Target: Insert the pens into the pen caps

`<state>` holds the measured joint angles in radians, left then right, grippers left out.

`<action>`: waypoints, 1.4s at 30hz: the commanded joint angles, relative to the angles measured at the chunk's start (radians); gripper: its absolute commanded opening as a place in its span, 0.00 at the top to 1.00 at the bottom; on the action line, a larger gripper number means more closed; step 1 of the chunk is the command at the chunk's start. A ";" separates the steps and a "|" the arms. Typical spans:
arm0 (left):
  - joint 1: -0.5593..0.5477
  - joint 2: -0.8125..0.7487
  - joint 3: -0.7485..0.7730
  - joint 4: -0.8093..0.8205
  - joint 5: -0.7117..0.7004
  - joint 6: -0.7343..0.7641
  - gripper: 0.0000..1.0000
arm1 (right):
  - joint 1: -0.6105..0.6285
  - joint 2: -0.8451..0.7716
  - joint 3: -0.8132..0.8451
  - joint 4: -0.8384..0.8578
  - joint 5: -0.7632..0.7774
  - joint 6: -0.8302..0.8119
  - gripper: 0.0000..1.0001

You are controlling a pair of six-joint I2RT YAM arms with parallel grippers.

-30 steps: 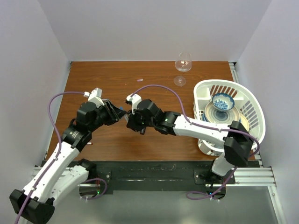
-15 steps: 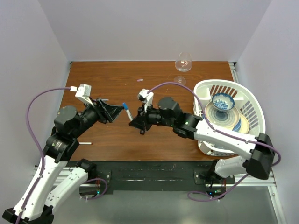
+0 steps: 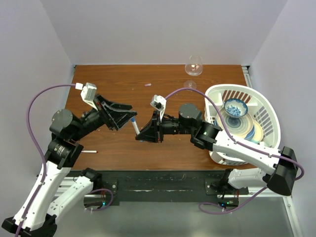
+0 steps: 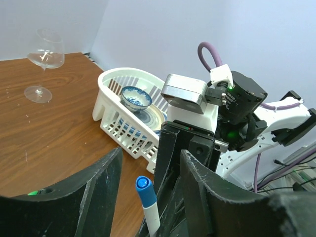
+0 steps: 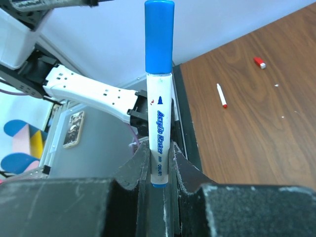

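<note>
The right gripper (image 5: 159,159) is clenched on a white pen (image 5: 159,123), pinching the lower end of its barrel. The pen stands straight up out of the jaws, with the blue cap (image 5: 159,34) seated on its top end. From above, the pen hangs in the air over the middle of the tabletop (image 3: 123,84), capped end pointing toward the left gripper (image 3: 132,110). That left gripper is released, jaws spread and holding nothing. In its own wrist view the blue cap shows low in the gap between its two fingers (image 4: 101,190), clear of both. A red-tipped pen (image 3: 89,152) lies flat on the wood near the left arm, with a small red cap (image 5: 259,62) close by but apart from it. A pale pink cap (image 3: 147,85) lies farther back
</note>
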<state>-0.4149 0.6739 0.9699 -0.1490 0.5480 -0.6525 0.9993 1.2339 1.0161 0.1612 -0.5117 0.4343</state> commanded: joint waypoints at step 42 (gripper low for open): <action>-0.004 -0.094 -0.421 0.381 0.211 -0.392 1.00 | -0.065 0.081 0.335 -0.158 0.076 -0.151 1.00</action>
<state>-0.3958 0.5568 0.6388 0.2417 0.5808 -0.9550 0.9817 1.2945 1.2270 -0.1837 -0.5171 0.3222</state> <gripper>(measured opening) 0.128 0.151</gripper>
